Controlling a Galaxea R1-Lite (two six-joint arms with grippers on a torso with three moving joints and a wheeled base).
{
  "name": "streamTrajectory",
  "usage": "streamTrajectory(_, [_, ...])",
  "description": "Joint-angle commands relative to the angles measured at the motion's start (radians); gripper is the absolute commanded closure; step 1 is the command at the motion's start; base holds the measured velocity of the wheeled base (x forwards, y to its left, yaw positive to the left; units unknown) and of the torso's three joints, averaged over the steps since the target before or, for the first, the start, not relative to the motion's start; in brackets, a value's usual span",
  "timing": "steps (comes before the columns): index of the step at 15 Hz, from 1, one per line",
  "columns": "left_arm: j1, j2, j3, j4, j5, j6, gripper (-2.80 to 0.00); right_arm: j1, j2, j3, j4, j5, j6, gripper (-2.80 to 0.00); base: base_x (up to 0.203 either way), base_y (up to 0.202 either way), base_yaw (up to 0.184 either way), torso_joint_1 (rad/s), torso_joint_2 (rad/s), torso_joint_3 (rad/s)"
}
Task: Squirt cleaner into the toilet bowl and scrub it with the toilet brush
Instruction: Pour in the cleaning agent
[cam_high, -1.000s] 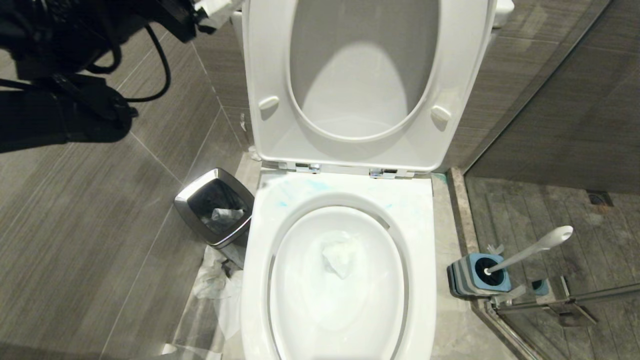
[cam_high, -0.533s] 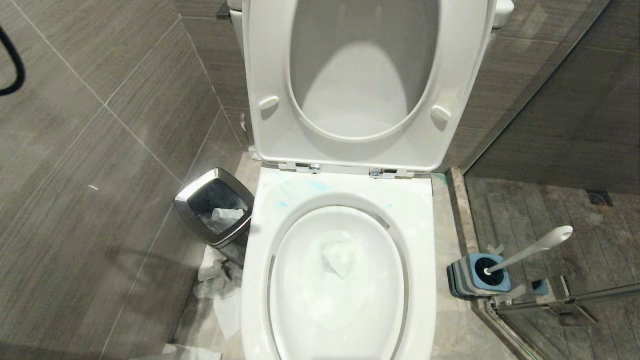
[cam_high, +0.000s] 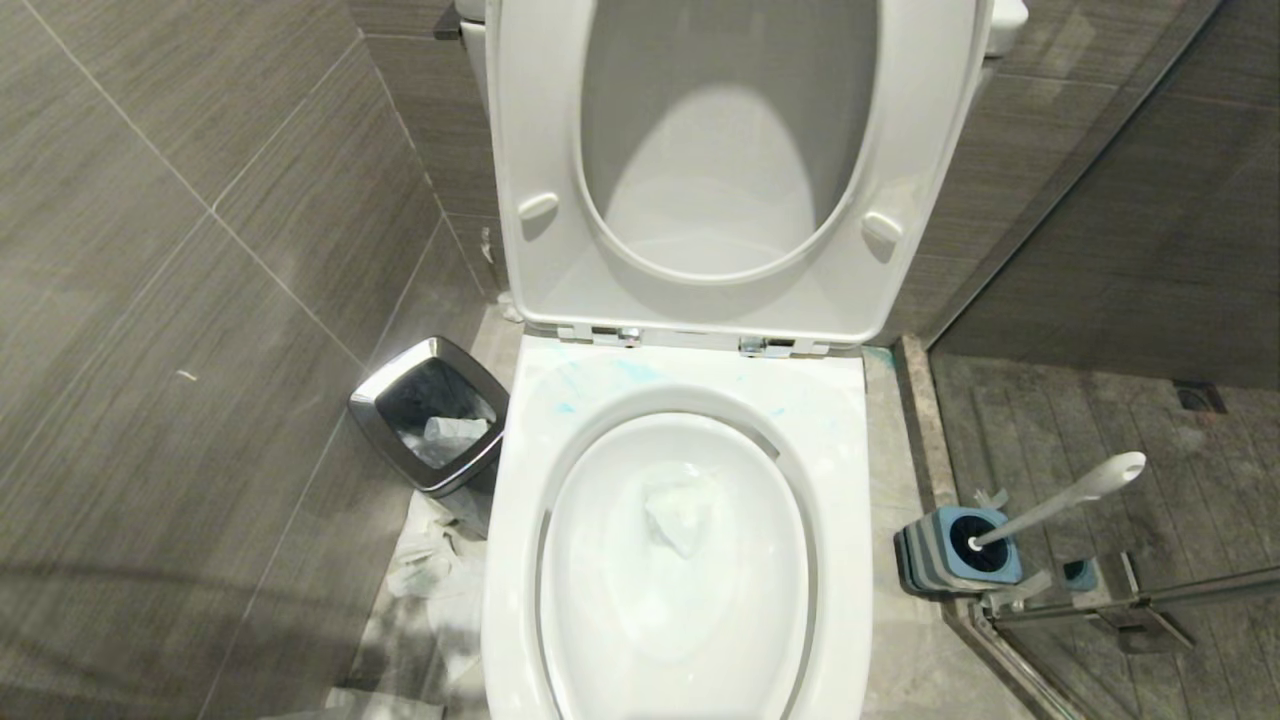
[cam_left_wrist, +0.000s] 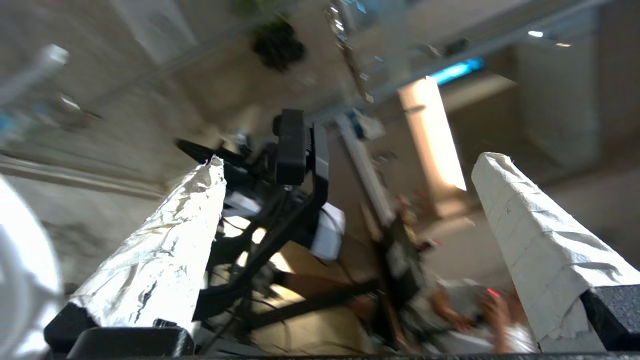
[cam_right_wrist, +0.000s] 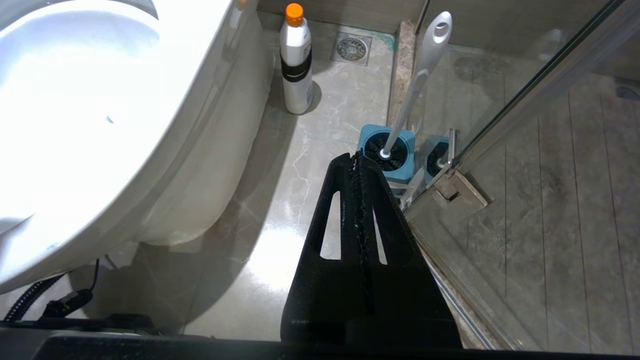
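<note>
The white toilet bowl (cam_high: 515, 560) fills the middle of the head view, with its seat and lid raised. Thin turquoise smears of cleaner (cam_high: 600, 385) mark the rim near the hinges. A wad of white paper (cam_high: 680, 515) lies in the basin. The toilet brush (cam_high: 1060, 500) stands in its blue-and-grey holder (cam_high: 950, 555) on the floor to the right. My right gripper (cam_right_wrist: 356, 156) is shut and empty, high over the floor beside the bowl (cam_right_wrist: 100, 100), its tip toward the brush (cam_right_wrist: 420, 75). My left gripper (cam_left_wrist: 350, 159) is open with nothing between its wrapped fingers, turned away from the toilet.
A steel bin (cam_high: 465, 468) stands left of the bowl, with crumpled paper (cam_high: 430, 570) on the floor below it. A white bottle with an orange cap (cam_right_wrist: 296, 60) stands by the bowl's base. The glass shower door and its steel bar (cam_high: 1150, 600) close the right side.
My left arm, at the upper left of the head view a second ago, has swung out of that view. The bowl, paper and brush have not moved.
</note>
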Motion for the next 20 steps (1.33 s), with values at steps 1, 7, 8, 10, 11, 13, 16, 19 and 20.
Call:
streamTrajectory(1, [0.069,-0.064,0.002,-0.007,-0.008,-0.012,-2.8,0.001,0.0,0.006,0.0,0.001,0.001,0.0,0.0,0.0,0.0,0.0,0.0,0.0])
streamTrajectory(7, [-0.121,-0.283,0.149,0.43,0.153,-0.274,-2.8,0.001,-0.001,0.006,0.0,0.001,-0.001,0.0,0.0,0.0,0.0,0.0,0.0,0.0])
streamTrajectory(8, [-0.141,-0.296,0.19,0.558,0.166,-0.262,-2.8,0.001,-0.002,0.006,0.0,0.001,0.001,0.0,0.0,0.0,0.0,0.0,0.0,0.0])
streamTrajectory(10, [-0.166,-0.302,0.245,0.795,0.121,-0.076,-2.8,0.001,0.0,0.006,0.0,0.001,0.001,0.0,0.0,0.0,0.0,0.0,0.0,0.0])
streamTrajectory(11, [-0.168,-0.3,0.256,0.921,0.112,0.043,-2.8,0.001,0.0,0.006,0.0,0.001,-0.001,0.0,0.0,0.0,0.0,0.0,0.0,0.0])
streamTrajectory(13, [-0.165,-0.295,0.264,1.173,0.105,0.372,-2.8,0.001,0.0,0.006,0.0,0.001,-0.001,0.0,0.0,0.0,0.0,0.0,0.0,0.0])
streamTrajectory(16, [-0.156,-0.282,0.265,1.472,0.19,0.838,-2.8,0.001,0.0,0.006,0.0,0.001,0.001,0.0,0.0,0.0,0.0,0.0,0.0,0.0])
streamTrajectory(19, [-0.195,-0.285,0.262,1.655,0.439,1.362,-2.8,0.0,-0.001,0.006,0.0,0.001,-0.001,0.0,0.0,0.0,0.0,0.0,0.0,0.0])
streamTrajectory(20, [-0.218,-0.289,0.261,1.714,0.53,1.581,-2.8,0.001,0.0,0.006,0.0,0.001,-0.001,0.0,0.0,0.0,0.0,0.0,0.0,0.0])
